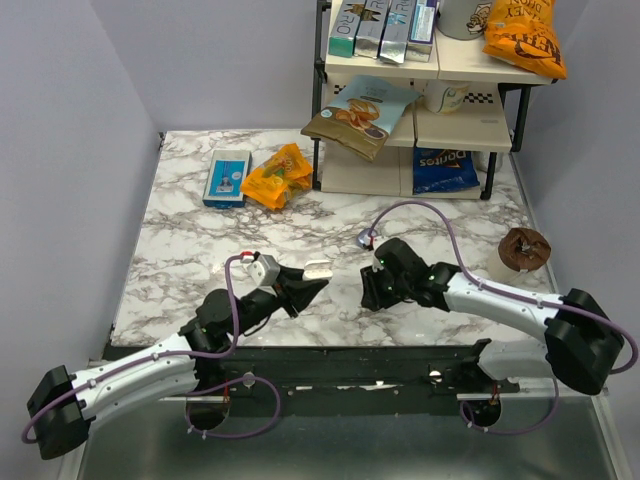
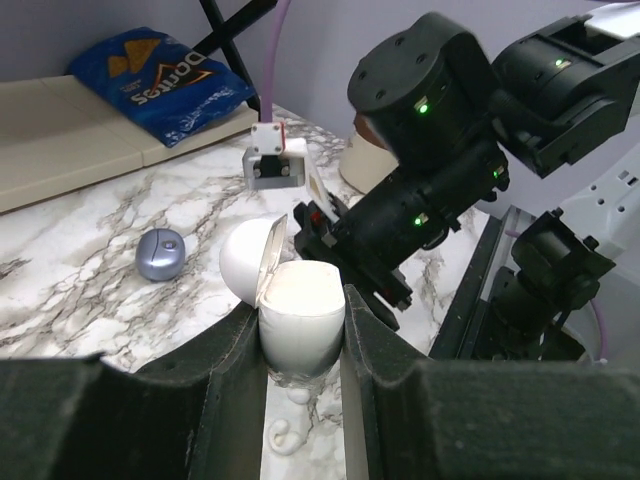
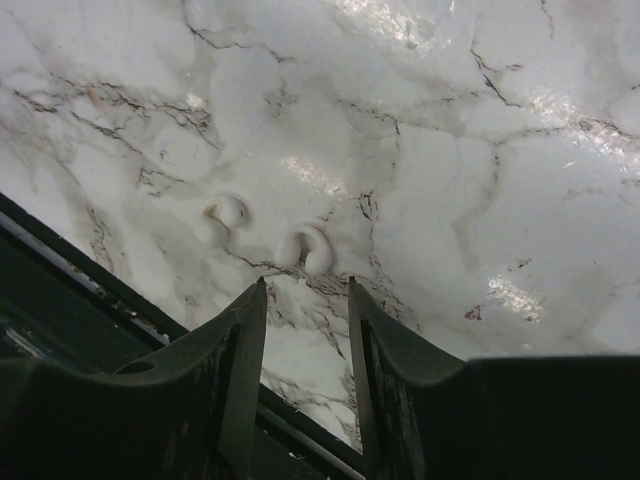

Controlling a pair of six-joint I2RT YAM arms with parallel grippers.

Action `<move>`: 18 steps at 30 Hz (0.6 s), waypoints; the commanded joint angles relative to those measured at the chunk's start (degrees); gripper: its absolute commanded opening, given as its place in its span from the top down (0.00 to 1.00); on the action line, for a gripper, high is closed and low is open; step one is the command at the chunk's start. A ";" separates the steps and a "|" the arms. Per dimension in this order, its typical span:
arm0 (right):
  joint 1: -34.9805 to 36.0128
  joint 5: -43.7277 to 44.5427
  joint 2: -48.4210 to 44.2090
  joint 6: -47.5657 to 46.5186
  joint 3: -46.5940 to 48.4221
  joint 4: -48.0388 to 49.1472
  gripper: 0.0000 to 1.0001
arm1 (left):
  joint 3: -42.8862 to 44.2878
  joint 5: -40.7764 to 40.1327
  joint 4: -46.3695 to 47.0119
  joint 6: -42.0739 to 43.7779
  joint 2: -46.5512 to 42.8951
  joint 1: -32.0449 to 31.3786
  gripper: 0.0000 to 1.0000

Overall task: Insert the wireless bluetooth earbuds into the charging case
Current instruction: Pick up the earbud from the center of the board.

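White charging case (image 2: 300,310) (lid open) is held upright; two white curled earbuds (image 3: 305,250) lie on marble (image 3: 480,150).

Charging case (image 2: 300,300): in the left end effector (image 2: 300,335).
Earbuds (image 3: 305,250): on the worktop (image 3: 450,150), just ahead of the right end effector (image 3: 305,295).
Round puck (image 2: 160,253): ahead and right of the left end effector.

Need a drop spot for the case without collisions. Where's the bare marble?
Free: the left stretch of the table, between the blue box and the left arm. There is also a smaller patch between the orange bag and the case. Crowded: front centre, where the case, right gripper and earbuds sit. Back right holds the shelf.
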 commanded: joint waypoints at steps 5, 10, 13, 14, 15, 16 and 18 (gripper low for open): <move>-0.26 2.60 5.90 1.28 1.90 3.80 0.58 | -1.09 -3.78 -0.91 0.75 -1.87 -0.62 1.00; -0.26 3.31 7.75 0.57 2.69 3.98 0.59 | -1.09 -3.87 -0.39 0.84 -1.00 -0.79 1.00; -0.26 3.40 8.97 0.22 2.96 4.06 0.60 | -1.09 -3.87 0.05 0.57 -0.29 -0.97 1.00; -0.18 3.40 9.41 0.13 3.05 4.15 0.62 | -1.18 -3.96 0.40 0.57 -0.20 -0.97 1.00; -0.26 3.31 9.68 0.13 3.05 4.24 0.62 | -1.18 -4.05 0.49 0.57 -0.11 -1.14 1.00; -0.26 3.40 9.85 0.22 3.05 4.24 0.62 | -1.18 -4.13 0.58 0.57 -0.03 -1.23 1.00; -0.26 3.31 10.21 0.22 2.70 4.50 0.63 | -1.09 -4.22 0.58 0.66 0.15 -1.23 1.00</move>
